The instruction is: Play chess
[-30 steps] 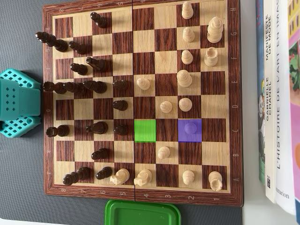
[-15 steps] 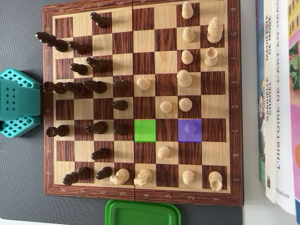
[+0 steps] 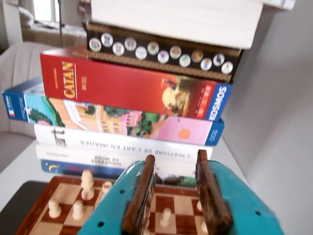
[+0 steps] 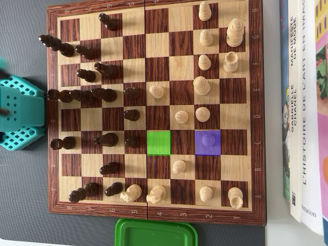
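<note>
Gripper sits parked off the board's left edge in the overhead view, teal body over the grey mat, jaws apart and empty in the wrist view, nothing between the brown pads. Versus the overhead frames from a second and half a second ago, no piece has shifted; the only difference is a faint blur at the top-left of the teal body, so probably the arm is just starting to move, though that view is too soft to be sure. Nearest the arm on the chessboard are the dark pieces, crowded in the left columns. Mid-board, a green highlighted square is empty. Two squares further right in the same row, a purple highlighted square has a light pawn standing on it. My read: purple marks the piece to lift and green the destination, so the move is that pawn going two squares toward the dark side. Nothing done yet; the full reach, grasp and transfer remain. The pawn has neighbours on the adjacent rows, another light pawn diagonally close, so the descent needs to be clean. A green lid lies below the board. Furthest out, a stack of books and game boxes fills the wrist view beyond the board's far edge.
</note>
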Action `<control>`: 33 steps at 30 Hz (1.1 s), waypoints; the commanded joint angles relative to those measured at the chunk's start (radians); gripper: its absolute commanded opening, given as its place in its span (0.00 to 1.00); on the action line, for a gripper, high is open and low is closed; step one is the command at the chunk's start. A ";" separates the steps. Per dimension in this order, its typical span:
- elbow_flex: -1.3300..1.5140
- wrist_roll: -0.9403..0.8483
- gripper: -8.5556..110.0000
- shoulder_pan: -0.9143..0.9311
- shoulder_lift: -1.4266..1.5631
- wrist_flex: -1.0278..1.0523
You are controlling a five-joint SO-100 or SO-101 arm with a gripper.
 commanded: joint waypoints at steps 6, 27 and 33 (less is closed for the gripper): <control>-0.322 -0.003 0.19 0.009 -0.282 0.482; -0.764 0.002 0.18 0.112 -1.140 0.673; -0.834 0.000 0.19 0.149 -1.324 0.673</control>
